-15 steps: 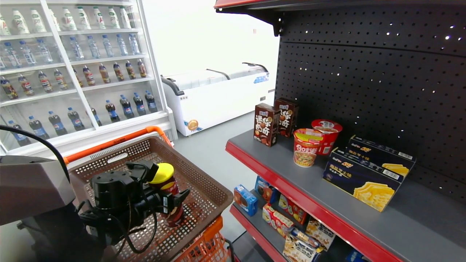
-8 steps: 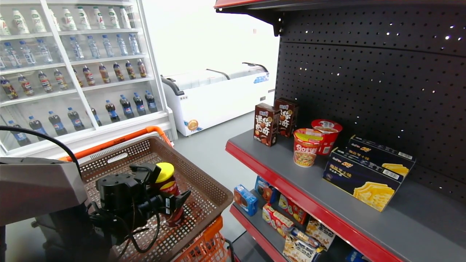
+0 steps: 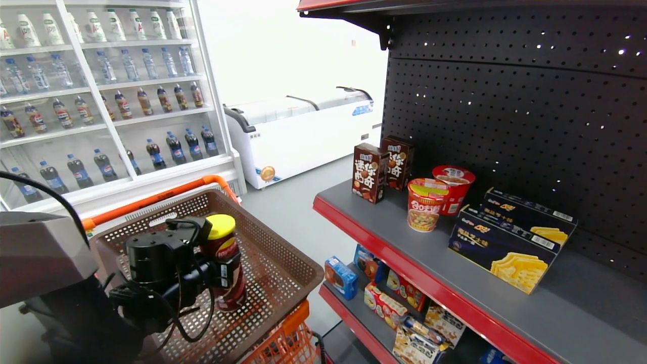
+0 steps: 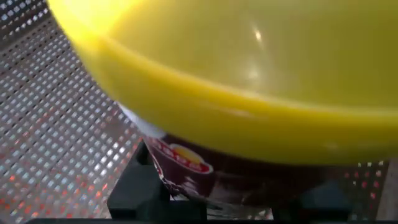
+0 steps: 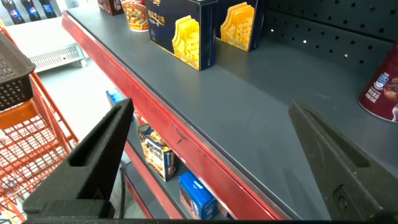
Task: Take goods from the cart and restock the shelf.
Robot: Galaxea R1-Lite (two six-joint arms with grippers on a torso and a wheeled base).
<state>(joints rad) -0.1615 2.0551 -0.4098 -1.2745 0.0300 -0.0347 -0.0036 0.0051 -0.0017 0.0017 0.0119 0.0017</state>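
A tall dark-red can with a yellow lid (image 3: 222,253) stands upright in the brown basket (image 3: 283,253) on top of the orange cart (image 3: 283,344). My left gripper (image 3: 222,275) is shut on the can's body from the side. In the left wrist view the yellow lid (image 4: 249,68) looms close, with the can body below it held in the left gripper (image 4: 230,199), a black finger (image 4: 134,193) on one side. My right gripper (image 5: 211,109) hangs open over the grey shelf (image 5: 249,124) with nothing between its fingers.
The grey shelf board (image 3: 404,253) carries brown boxes (image 3: 371,172), two cup noodles (image 3: 424,205) and dark blue cracker boxes (image 3: 505,242). A red can (image 5: 380,93) stands farther along. Snack packs fill the lower shelf (image 3: 394,298). Drink coolers (image 3: 101,101) stand behind the cart.
My left gripper has shut on the can, which now stands upright and sits slightly higher and more to the left than before.
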